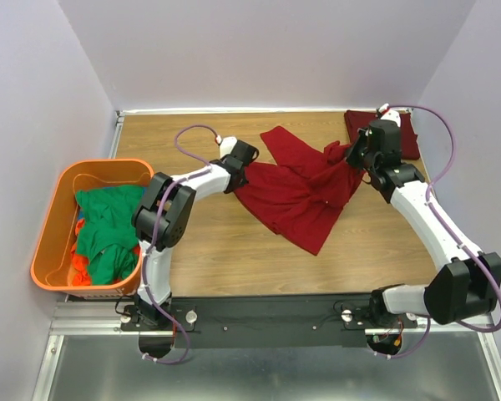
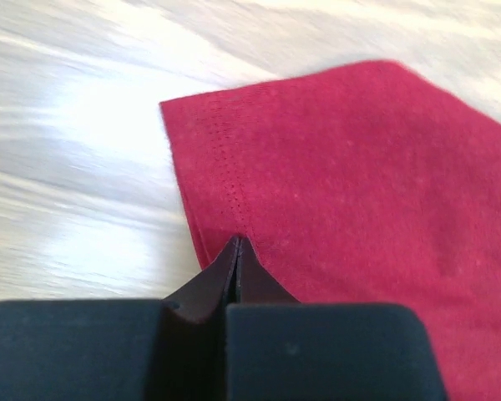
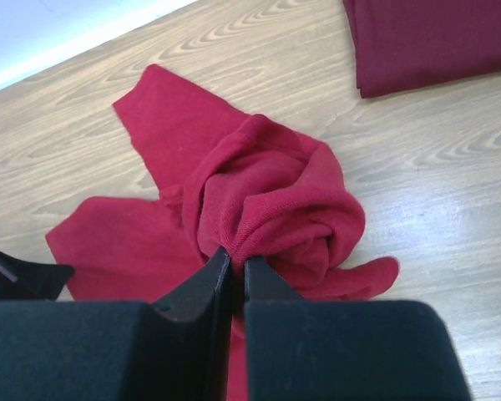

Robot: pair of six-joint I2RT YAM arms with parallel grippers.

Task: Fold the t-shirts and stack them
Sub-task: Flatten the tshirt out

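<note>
At the left bench (image 1: 217,259) edge, green t-shirts (image 1: 108,230) fill the orange tub (image 1: 52,225). The left pincer (image 2: 238,251) is closed, its tips pinched on the hem at the left corner of the red t-shirt (image 1: 296,196), which lies rumpled mid-bench. The right pincer (image 3: 232,261) is clamped on the shirt's bunched right side. The folded maroon t-shirt (image 1: 405,134) lies in the far right corner.
</note>
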